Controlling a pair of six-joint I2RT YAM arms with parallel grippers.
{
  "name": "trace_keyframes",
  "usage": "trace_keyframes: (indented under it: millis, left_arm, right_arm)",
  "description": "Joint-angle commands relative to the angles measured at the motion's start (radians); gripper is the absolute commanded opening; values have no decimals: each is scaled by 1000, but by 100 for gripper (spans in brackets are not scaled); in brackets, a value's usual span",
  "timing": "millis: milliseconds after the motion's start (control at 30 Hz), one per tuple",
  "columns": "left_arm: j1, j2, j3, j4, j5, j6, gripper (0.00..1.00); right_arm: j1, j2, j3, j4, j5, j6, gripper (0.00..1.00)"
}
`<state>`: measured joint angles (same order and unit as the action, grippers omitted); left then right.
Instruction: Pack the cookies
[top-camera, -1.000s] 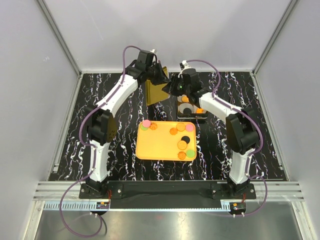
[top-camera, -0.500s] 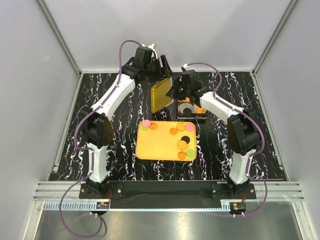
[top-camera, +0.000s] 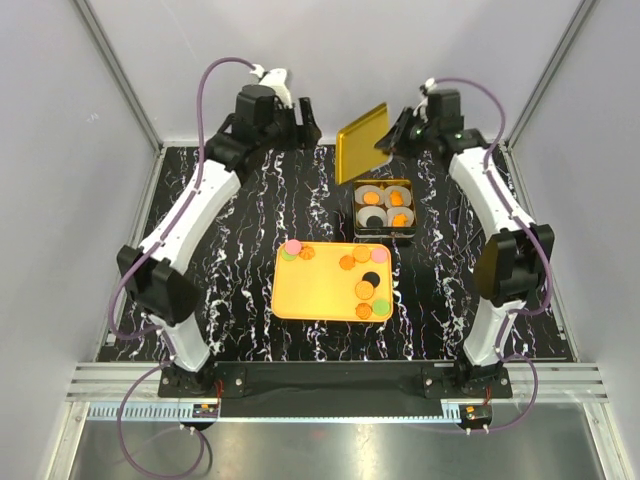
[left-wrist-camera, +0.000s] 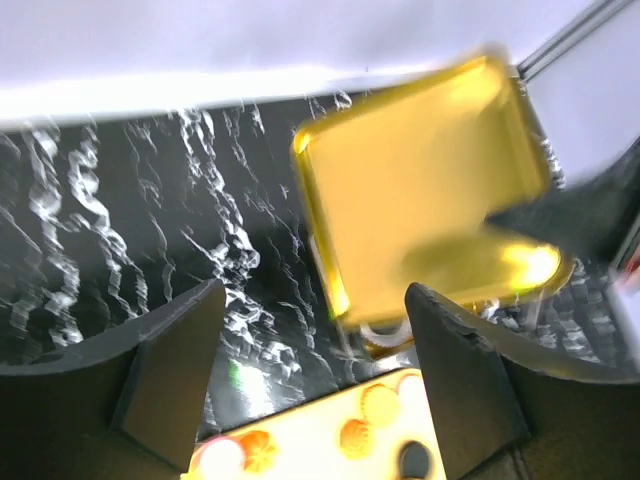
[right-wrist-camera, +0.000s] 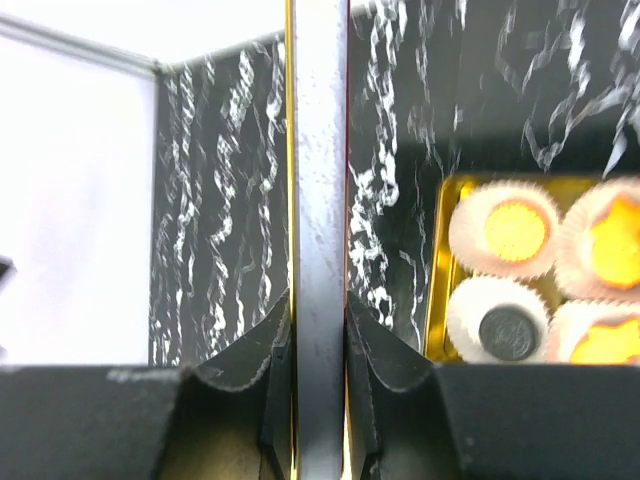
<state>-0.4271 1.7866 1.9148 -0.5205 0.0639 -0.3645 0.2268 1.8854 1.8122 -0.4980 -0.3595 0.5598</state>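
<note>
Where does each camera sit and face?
Top external: above, behind the left arm and right arm, both visible, looking down at the black marbled table.
Left wrist: looks past its open left end effector at the flat gold lid.
Right wrist: looks along that lid, clamped edge-on in the right end effector, toward the gold tin.
All three share the lid.

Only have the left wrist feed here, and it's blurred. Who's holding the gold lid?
Observer: The right gripper, shut on the edge of the lid.
Operator: Tin filled?
Observer: All four paper cups in the tin hold cookies: three orange, one black.
Operator: Any left to pack?
Observer: About ten more on the tray, mostly along its far edge and right side.
</note>
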Motion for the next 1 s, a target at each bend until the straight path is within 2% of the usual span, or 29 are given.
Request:
trace_keyframes:
  millis: [0,167,367,500,767,900,967]
  left_arm:
    - [-146,-93,-72,117,-249,284,80]
    - [-320,-162,-290,307,-493,501,87]
    - [-467,-139,-404,552,-619,737,88]
    - [-502,-89,-410,658,-664,831,88]
    - [-533,-47,-405,695,-601,849,91]
    - [-533,-4,-392,728,-638,906,94]
    - [-524,17,-407,801,-650,947,95]
  right_arm:
    - [0,-14,142,-137,-75,-67,15]
    - [-6,14,249,-224,-76,-77,17]
    - [-6,-12,251,-247,-73,-74,19]
    - [-6,-34,237,-249,-87,-66,19]
    - [-6,-43,237,-260,-81,-63,19]
    - [-6,-48,251,-266,-94,-54,19]
    - [-6,-68,233,-251,-111,-43,19]
